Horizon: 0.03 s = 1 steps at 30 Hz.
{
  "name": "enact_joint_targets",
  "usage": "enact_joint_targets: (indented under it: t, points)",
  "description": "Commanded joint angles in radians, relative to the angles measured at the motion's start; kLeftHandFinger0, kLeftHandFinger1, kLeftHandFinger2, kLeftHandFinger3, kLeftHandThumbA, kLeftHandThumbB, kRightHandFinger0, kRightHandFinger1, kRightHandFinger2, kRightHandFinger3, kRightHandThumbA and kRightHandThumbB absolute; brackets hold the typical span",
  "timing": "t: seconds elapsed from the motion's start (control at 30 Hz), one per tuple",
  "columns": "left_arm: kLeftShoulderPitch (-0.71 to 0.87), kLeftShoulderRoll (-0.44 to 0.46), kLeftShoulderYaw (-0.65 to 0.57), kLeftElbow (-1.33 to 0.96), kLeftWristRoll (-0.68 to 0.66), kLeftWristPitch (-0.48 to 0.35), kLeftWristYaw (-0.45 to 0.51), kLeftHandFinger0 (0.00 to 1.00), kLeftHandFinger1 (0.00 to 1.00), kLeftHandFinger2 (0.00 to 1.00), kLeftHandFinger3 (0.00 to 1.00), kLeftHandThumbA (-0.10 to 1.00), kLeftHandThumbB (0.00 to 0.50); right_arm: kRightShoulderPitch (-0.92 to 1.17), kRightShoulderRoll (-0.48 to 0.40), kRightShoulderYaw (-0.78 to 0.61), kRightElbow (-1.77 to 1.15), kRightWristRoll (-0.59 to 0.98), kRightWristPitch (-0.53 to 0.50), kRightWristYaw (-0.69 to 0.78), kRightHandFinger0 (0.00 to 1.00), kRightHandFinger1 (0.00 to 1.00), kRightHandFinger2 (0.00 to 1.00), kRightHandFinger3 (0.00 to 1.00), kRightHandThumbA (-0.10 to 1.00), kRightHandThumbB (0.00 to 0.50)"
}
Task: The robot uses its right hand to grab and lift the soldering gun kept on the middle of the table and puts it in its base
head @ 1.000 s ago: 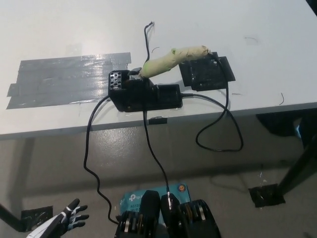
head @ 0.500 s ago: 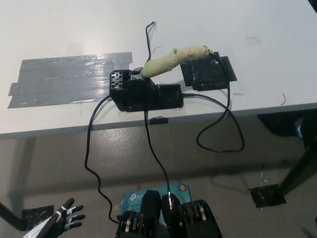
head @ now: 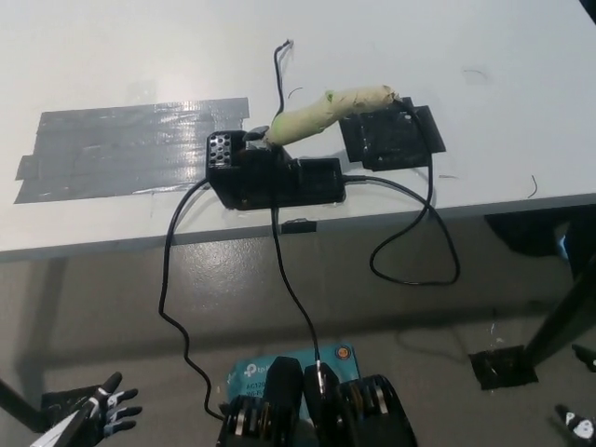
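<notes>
The soldering gun with its pale green tape-wrapped handle (head: 326,112) lies tilted in the upper middle of the frame, its tip end resting in the black boxy base (head: 270,177) near the front edge of the white desk (head: 112,65). Black cables (head: 410,233) loop off the desk edge. At the lower left corner the white left hand (head: 101,415) hangs with fingers spread, released. At the lower right corner only a sliver of the black right hand (head: 579,421) shows; its fingers cannot be judged.
</notes>
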Motion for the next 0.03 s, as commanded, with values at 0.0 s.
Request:
enact_joint_targets:
  t: [0.0]
  points:
    - [0.006,0.035,0.021,-0.003,0.007,0.012,0.011,1.0,1.0,1.0,1.0,1.0,0.301,-0.022,-0.043,0.042,-0.018,-0.024,0.045,-0.032,1.0,1.0,1.0,1.0,0.4,0.252]
